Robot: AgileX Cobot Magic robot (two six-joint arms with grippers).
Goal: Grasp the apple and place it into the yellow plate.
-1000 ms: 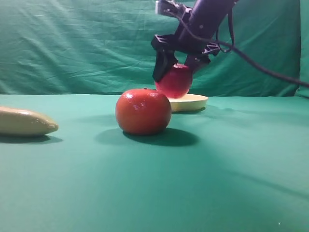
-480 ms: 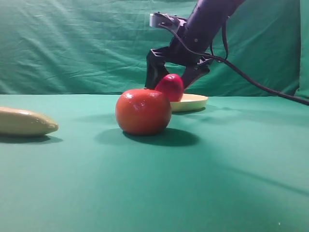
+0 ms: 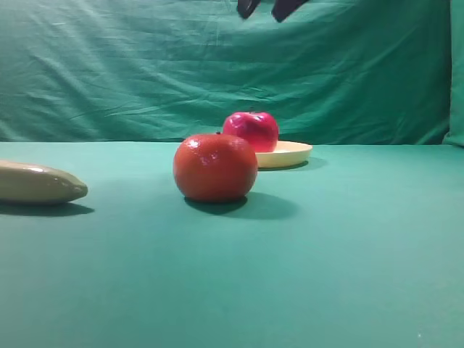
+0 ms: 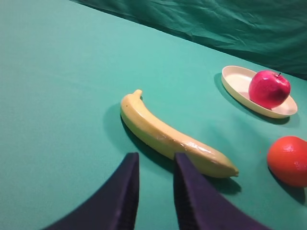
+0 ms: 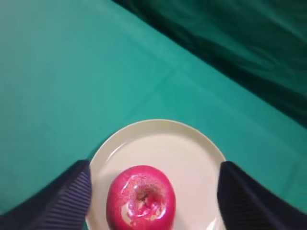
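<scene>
The crimson apple [image 3: 251, 130] rests upright on the pale yellow plate [image 3: 291, 154], behind the orange fruit. In the right wrist view the apple [image 5: 140, 199] sits on the near part of the plate [image 5: 192, 151], dimple up. My right gripper [image 5: 153, 167] is open and empty, high above the apple, with its fingers wide to either side; only its tips [image 3: 264, 7] show at the top edge of the exterior view. My left gripper [image 4: 154, 187] is partly open and empty, low over the cloth near the banana. It sees the apple [image 4: 268, 88] on the plate [image 4: 234, 79] far off.
A round orange-red fruit [image 3: 215, 167] stands in front of the plate, also in the left wrist view [image 4: 288, 160]. A pale banana [image 3: 36, 183] lies at the left, just ahead of my left gripper [image 4: 168, 136]. Green cloth covers the table and backdrop.
My right gripper lowered the apple onto the plate, let it go and rose to the top edge of the view. The apple now sits free on the plate.
</scene>
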